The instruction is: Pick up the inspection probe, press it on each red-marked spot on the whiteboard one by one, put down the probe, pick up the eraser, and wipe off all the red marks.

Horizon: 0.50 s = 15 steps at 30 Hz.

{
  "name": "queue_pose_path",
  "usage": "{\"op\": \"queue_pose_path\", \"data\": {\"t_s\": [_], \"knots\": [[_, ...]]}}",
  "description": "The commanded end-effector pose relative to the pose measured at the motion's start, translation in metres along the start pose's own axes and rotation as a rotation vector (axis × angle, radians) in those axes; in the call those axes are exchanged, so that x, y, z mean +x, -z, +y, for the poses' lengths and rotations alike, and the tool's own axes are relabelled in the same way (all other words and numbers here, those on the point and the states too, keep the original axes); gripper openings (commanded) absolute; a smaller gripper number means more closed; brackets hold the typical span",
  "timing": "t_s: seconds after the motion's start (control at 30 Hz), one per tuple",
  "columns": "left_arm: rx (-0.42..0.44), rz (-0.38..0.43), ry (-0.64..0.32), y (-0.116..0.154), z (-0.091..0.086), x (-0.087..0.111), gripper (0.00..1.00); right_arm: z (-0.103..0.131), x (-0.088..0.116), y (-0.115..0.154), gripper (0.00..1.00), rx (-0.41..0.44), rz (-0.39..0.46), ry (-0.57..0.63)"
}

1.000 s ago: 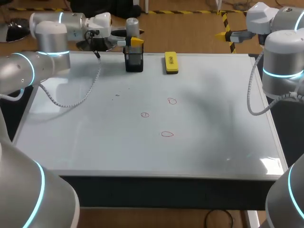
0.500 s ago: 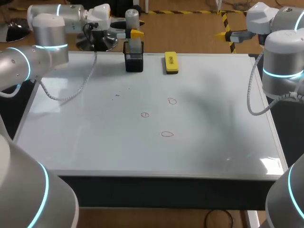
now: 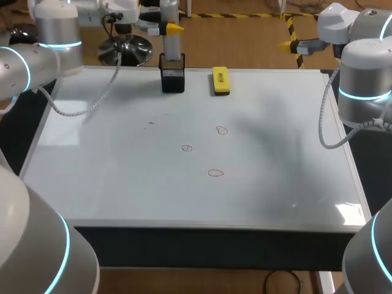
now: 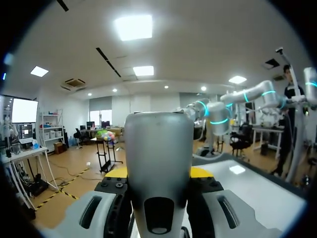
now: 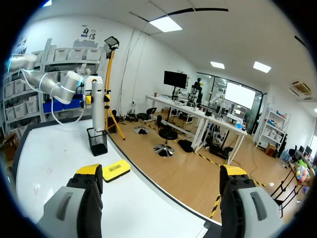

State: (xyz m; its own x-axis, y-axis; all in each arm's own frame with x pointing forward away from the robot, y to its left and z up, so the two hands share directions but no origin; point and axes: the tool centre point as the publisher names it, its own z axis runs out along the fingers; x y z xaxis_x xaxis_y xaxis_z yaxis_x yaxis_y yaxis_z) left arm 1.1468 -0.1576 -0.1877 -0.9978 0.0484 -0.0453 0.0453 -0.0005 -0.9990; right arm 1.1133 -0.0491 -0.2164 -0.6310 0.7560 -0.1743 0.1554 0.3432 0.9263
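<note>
The grey cylindrical probe [image 3: 169, 38] stands upright with my left gripper [image 3: 166, 27] shut on it, its lower end at the mouth of the black mesh holder [image 3: 173, 78]. In the left wrist view the probe [image 4: 158, 168] fills the space between the yellow fingertips [image 4: 199, 172]. A yellow eraser [image 3: 220, 80] lies right of the holder. Three red marks [image 3: 222, 130], [image 3: 187, 147], [image 3: 215, 173] sit mid-whiteboard [image 3: 110, 184]. My right gripper [image 3: 289, 44] hangs open beyond the far right corner; its view shows the probe [image 5: 97, 101], holder [image 5: 97, 141] and eraser [image 5: 116, 170] ahead.
My left arm [image 3: 37, 55] crosses the board's far left corner, with its cable [image 3: 92, 104] drooping over the board. My right arm [image 3: 361, 92] stands along the right edge. A glare patch [image 3: 349, 211] lies at the near right corner.
My left gripper has risen with the probe, drawing it up out of the black holder. The right arm has not moved.
</note>
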Motion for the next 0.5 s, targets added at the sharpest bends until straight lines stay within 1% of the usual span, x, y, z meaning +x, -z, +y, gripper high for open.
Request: {"op": "queue_pose_path", "data": {"t_s": [0.03,0.07,0.13,0.17,0.23,0.37,0.5], "knots": [[-0.046,-0.103,-0.008,0.004,-0.025,0.012,0.0,0.0,0.0,0.0,1.0,0.001,0.001,0.0],[-0.057,-0.115,0.0,0.004,-0.028,0.012,0.0,0.0,0.0,0.0,1.0,0.001,0.001,0.0],[-0.053,-0.12,-0.017,0.008,-0.036,0.015,0.0,0.0,0.0,0.0,1.0,0.001,0.001,0.0],[-0.06,-0.132,-0.005,0.01,-0.038,0.015,0.0,0.0,0.0,0.0,1.0,0.001,0.001,0.0],[-0.035,-0.146,-0.014,0.018,-0.043,0.018,0.0,0.0,0.0,0.0,1.0,0.001,0.001,0.0],[-0.053,-0.184,-0.013,0.037,-0.045,0.024,0.0,0.0,0.0,0.0,1.0,0.001,0.001,0.0],[-0.072,-0.228,0.0,0.057,-0.041,0.034,0.0,0.0,0.0,0.0,1.0,0.001,0.001,0.0]]}}
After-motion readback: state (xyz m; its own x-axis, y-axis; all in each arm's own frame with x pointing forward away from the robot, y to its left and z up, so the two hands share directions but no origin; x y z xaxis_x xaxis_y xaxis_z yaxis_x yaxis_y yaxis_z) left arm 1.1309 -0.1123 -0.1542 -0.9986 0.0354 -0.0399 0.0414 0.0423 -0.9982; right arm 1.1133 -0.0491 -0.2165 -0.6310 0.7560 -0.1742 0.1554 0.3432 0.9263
